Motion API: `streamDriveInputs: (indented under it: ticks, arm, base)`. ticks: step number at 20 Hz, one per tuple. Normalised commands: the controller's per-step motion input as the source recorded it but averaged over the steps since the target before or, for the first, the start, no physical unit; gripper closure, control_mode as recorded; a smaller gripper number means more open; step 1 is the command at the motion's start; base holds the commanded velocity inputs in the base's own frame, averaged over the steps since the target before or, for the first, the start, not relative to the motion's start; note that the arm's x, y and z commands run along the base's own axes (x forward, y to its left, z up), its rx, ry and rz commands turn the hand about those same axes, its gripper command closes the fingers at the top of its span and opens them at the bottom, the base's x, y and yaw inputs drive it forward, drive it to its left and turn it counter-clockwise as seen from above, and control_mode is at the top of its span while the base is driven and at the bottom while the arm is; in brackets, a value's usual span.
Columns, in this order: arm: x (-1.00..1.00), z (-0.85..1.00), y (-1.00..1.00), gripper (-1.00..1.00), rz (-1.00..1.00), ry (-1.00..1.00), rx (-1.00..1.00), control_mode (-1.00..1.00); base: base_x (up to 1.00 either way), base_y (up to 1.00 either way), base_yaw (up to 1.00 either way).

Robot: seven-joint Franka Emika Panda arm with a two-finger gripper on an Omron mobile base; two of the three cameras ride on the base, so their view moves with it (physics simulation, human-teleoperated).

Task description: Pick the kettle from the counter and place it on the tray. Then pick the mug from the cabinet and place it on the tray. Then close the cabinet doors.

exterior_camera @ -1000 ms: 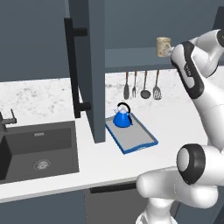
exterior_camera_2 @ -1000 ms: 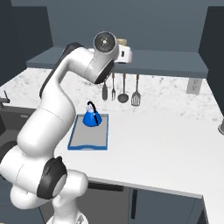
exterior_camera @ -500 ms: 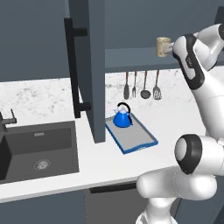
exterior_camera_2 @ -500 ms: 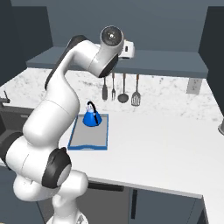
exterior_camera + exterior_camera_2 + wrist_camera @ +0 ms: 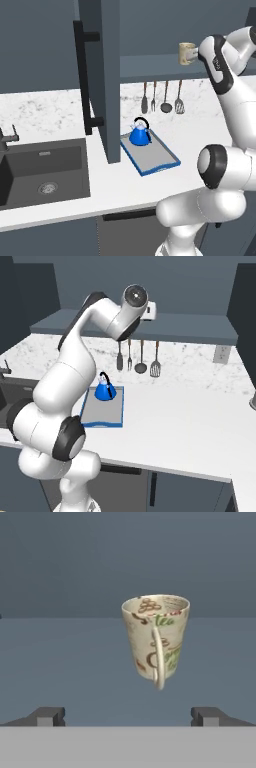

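The beige mug stands upright on the cabinet shelf, its loop handle turned toward my hand; it also shows on the shelf in the left base view. My gripper is open, level with the mug and a short way in front of it, one fingertip on each side, touching nothing. The blue kettle sits at the far end of the blue-rimmed tray on the counter. A cabinet door stands open with its black bar handle.
A dark sink is set in the counter left of the tray. Several utensils hang on the wall under the shelf. Another dark door panel rises at the right edge.
The arm's upper part has lifted and the hand has come in closer to the mug on the shelf. Kettle, tray and door have not moved. The gripper stays open.
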Motion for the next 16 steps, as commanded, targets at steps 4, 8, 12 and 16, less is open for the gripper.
streamDriveInputs:
  ticks: [4,8,12,16]
  arm:
    - [0.19,0.0,-0.01,-1.0,0.01,0.0,0.0,-1.0]
    - [0.19,-0.05,-0.13,-1.0,0.0,0.0,0.0,-1.0]
    - [0.25,-0.02,-0.08,-1.0,0.0,0.0,0.0,-1.0]
    - [0.2,-0.06,-0.04,-1.0,0.0,0.0,0.0,-1.0]
  base:
    - [0.0,0.0,0.0]
    - [0.0,0.0,0.0]
    - [0.0,0.0,0.0]
    - [0.0,0.0,0.0]
